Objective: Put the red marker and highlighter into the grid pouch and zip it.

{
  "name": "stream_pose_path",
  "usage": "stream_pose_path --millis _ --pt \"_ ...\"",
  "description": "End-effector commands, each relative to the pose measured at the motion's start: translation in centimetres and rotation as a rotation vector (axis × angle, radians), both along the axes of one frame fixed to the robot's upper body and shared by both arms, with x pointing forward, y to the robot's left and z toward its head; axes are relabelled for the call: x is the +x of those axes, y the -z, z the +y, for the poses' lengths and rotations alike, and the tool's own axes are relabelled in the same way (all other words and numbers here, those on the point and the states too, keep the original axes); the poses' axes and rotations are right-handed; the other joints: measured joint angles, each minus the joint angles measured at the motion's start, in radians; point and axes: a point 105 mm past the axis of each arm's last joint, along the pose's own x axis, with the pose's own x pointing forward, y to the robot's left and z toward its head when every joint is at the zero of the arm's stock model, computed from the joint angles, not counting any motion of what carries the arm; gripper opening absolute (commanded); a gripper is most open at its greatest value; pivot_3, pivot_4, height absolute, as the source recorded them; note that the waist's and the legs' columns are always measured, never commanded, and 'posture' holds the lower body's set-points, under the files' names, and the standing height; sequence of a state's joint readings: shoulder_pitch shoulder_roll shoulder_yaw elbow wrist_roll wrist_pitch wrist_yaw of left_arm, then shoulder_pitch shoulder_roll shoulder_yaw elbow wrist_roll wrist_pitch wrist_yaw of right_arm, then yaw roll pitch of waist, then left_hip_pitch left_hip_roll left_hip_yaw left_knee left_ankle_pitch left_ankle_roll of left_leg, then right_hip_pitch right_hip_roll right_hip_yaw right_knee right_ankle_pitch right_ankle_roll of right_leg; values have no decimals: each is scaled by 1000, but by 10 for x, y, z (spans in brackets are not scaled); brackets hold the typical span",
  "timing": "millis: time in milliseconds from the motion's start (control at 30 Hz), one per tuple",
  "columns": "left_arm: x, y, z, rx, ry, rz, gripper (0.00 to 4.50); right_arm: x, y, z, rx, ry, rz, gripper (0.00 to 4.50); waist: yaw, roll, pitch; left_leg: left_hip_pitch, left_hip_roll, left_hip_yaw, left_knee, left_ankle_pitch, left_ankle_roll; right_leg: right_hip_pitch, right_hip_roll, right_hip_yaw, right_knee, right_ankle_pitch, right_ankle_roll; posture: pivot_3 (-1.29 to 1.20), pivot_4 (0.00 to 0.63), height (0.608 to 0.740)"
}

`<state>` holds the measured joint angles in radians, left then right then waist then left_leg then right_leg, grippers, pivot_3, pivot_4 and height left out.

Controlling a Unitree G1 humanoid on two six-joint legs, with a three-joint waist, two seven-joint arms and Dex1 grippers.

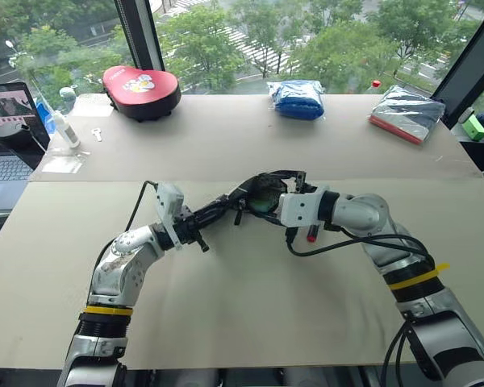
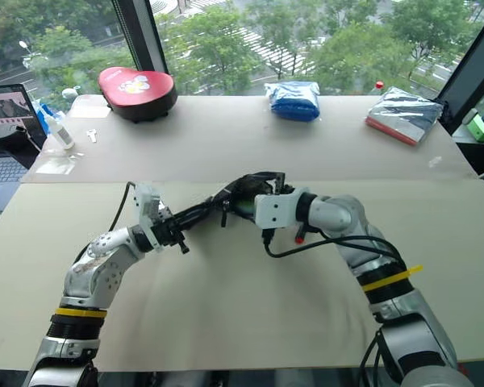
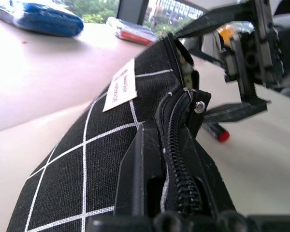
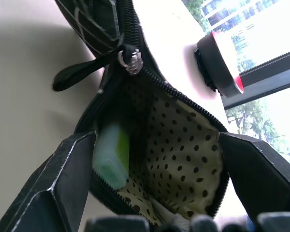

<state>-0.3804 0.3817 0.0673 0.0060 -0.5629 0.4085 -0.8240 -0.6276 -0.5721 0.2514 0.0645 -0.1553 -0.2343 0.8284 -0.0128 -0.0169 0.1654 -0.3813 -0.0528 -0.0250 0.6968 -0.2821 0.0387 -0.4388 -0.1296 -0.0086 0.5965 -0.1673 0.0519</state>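
My left gripper is shut on the zipper edge of the grid pouch, a black fabric pouch with white lines and a small white label, and holds it up off the table. The pouch's mouth gapes towards my right gripper, which stands open with one finger on each side of the opening. Inside, against the dotted cream lining, lies the lime-green highlighter. The zipper pull sits at the far end of the opening. On the table under my right wrist lies the red marker, free of both grippers.
Along the far table edge by the window stand a red rounded case, a blue bag and a grey packet with a red edge. A laptop and a small bottle are at the far left.
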Motion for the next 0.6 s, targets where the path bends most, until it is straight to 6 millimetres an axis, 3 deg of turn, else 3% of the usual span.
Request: stream_pose_path --millis 33,133,200,267,367,433,600 --pt "0 -19 4 7 -7 -65 0 -20 -39 -20 204 -27 297 4459 1 0 0 0 0 0 0 0 0 0 0 0 0 0 0 0 150 740" --pt "-1 -13 3 56 -1 -73 0 -55 -30 -40 198 -90 615 4459 10 0 0 -1 1 -1 0 -1 2 1 0 0 0 0 0 0 150 740" --pt "-2 -12 3 61 1 -73 0 -69 -35 -46 252 -123 719 4459 15 -1 -1 -1 1 -2 0 -3 5 2 0 -2 -1 0 0 0 150 740" --pt "-3 -11 2 67 5 -74 0 -66 -40 -52 348 -80 777 4459 11 -1 -1 -2 2 -1 0 -4 6 1 0 -1 -2 0 0 0 150 740" --pt "-5 -10 2 86 11 -81 0 -41 -16 -71 356 209 763 4459 10 -1 -1 -1 2 -1 0 -5 8 1 0 1 -2 0 0 0 150 740" --pt "-6 -9 3 96 15 -83 0 -25 -8 -80 460 389 799 4459 13 -1 -1 0 1 -1 0 -5 8 0 0 1 -2 0 0 0 150 740" --pt "-15 -3 2 135 54 -87 0 -23 18 -86 584 648 880 4459 18 -1 -1 -2 1 -1 0 -3 4 -3 -1 2 0 0 -1 0 150 740"
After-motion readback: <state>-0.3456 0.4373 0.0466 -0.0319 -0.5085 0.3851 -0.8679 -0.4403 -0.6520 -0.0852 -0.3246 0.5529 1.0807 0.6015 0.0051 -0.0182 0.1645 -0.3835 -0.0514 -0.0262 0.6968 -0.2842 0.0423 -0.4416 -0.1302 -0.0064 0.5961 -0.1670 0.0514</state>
